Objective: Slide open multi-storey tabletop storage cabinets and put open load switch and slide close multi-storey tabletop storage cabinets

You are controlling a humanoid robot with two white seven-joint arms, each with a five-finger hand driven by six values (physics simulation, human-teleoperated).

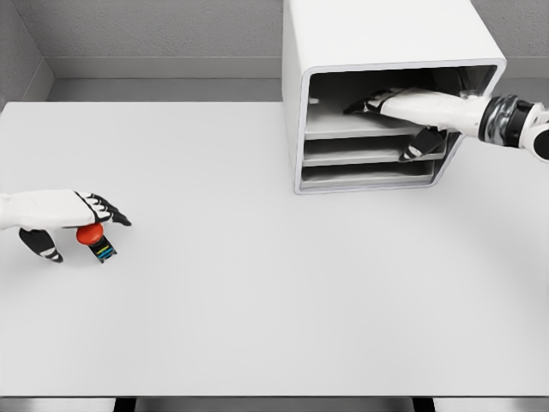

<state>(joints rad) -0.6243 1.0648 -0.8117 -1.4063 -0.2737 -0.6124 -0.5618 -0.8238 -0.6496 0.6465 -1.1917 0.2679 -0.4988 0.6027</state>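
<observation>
The load switch (pixel 96 242), a red knob on a small black body with coloured marks, lies on the table's left side. My left hand (pixel 86 221) hovers over it, fingers stretched across the knob and thumb spread below, without closing on it. The white multi-storey cabinet (pixel 377 34) stands at the back right with its front open, showing three stacked trays (pixel 369 153). My right hand (pixel 386 116) reaches in from the right into the top storey. Its fingers lie flat over the top tray and its thumb hangs down in front of the second tray.
The white table (pixel 257 300) runs wide between the switch and the cabinet. A grey wall (pixel 154 34) closes the back, and the table's front edge (pixel 274 396) lies near the bottom of the view.
</observation>
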